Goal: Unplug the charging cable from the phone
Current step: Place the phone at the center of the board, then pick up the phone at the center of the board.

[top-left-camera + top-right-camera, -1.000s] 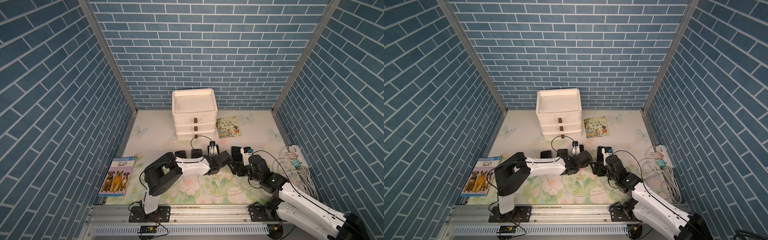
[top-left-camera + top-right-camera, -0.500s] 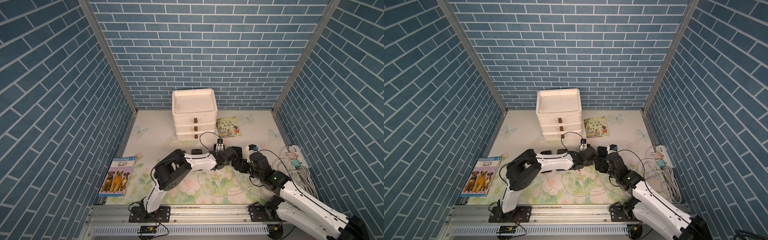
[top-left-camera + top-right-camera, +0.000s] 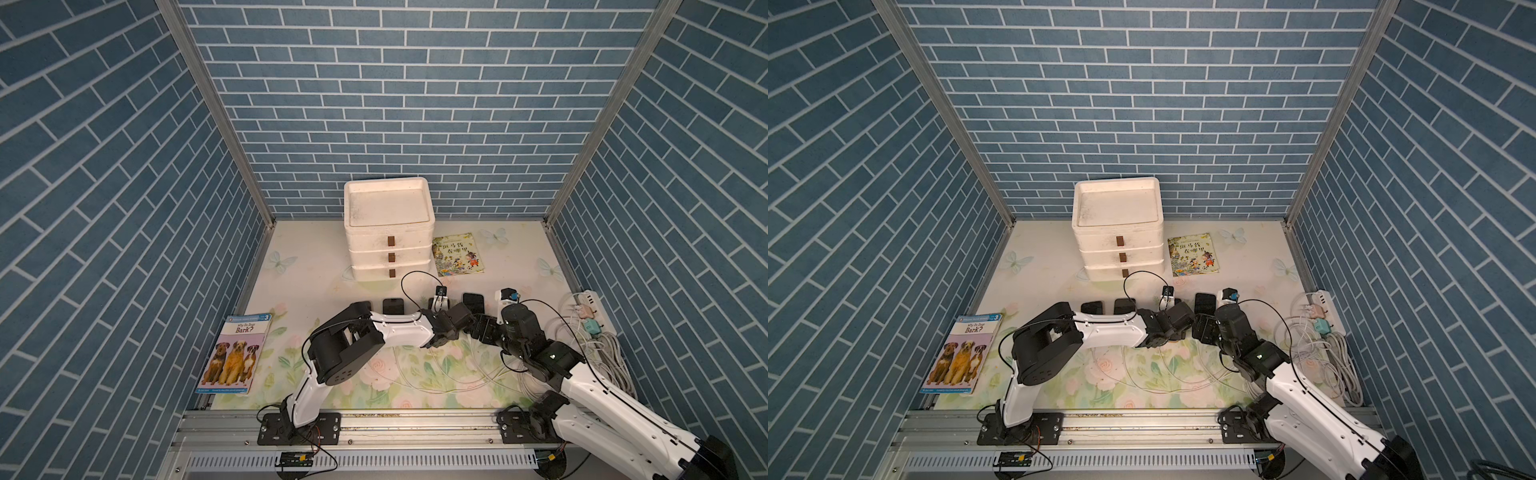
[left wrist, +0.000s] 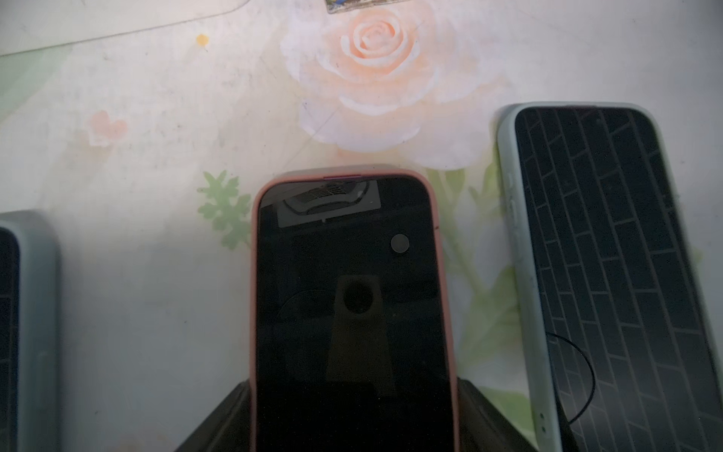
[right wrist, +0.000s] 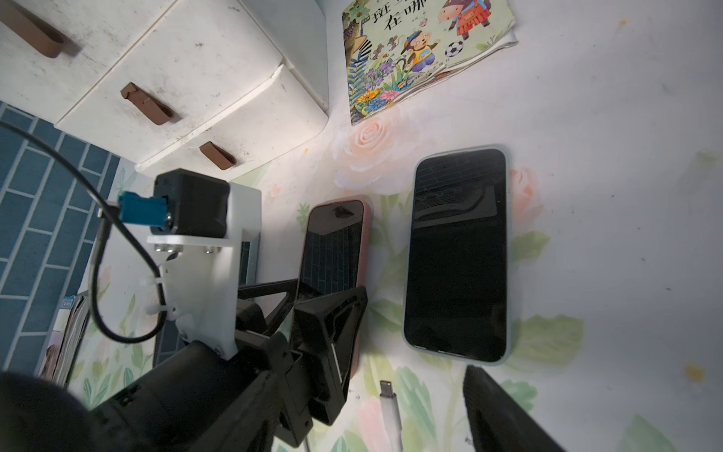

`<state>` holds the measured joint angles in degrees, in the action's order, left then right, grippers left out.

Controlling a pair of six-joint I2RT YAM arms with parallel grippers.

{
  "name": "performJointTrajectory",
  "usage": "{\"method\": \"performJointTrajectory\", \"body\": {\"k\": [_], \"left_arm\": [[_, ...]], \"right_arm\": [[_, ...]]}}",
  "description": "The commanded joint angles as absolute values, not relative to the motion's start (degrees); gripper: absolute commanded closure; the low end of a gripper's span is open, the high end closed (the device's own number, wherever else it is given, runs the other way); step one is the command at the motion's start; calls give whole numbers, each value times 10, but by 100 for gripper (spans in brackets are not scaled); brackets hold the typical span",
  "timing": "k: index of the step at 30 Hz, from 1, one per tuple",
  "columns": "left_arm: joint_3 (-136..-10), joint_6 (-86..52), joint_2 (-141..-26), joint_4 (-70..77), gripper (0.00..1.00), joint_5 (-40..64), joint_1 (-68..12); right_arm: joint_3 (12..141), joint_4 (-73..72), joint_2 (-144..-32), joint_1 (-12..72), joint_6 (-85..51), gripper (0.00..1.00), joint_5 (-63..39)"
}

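The phone (image 4: 352, 305) in a pink case lies flat, screen up and dark. My left gripper (image 4: 354, 391) is open and straddles its lower end, one black finger (image 4: 219, 422) along each side; the right wrist view shows this too (image 5: 309, 297). The charging cable's white plug (image 5: 389, 395) lies loose on the mat, a short way off the phone's lower edge. It sits between the jaws of my open right gripper (image 5: 395, 411), of which both fingers show. In both top views the two grippers (image 3: 457, 318) (image 3: 482, 328) nearly meet and hide the phone.
A pale-blue-cased phone (image 5: 457, 254) lies beside the pink one, with others (image 3: 393, 306) in the same row. Behind stand a white drawer unit (image 3: 388, 232) and a picture book (image 3: 457, 254). A dog book (image 3: 235, 353), loose white cables (image 3: 436, 370) and a power strip (image 3: 586, 316) lie around.
My left arm swung to the right and brought its gripper over the pink phone; in the last half second both arms barely moved. Neither gripper's jaws changed.
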<state>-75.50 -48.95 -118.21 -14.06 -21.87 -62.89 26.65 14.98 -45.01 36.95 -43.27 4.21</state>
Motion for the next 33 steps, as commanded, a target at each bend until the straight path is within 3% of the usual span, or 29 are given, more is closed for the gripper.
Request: {"method": "performJointTrajectory", "body": {"k": [1, 2, 3, 4, 12, 17, 23, 33], "left_arm": [[-733, -529, -1187, -166, 78, -183, -642], [-733, -530, -1184, -167, 55, -193, -642], [-732, -530, -1177, -166, 20, -203, -642], [-732, -529, -1171, -167, 3, -214, -641], [-746, -505, -1090, -180, 0, -320, -634], [-674, -490, -991, -177, 0, -408, -628], [-623, -484, -954, -226, 0, -321, -551], [-601, -460, -988, -231, 0, -231, -523]], "right_arm": [[278, 140, -459, 367, -440, 22, 41], [279, 141, -460, 367, -439, 22, 40], [280, 141, -460, 367, -438, 22, 38], [281, 141, -459, 367, -434, 22, 34], [314, 167, -451, 367, -394, 21, 34], [347, 164, -458, 368, -359, 21, 2], [380, 129, -503, 394, -349, 21, -16], [381, 98, -555, 474, -377, 21, 30]]}}
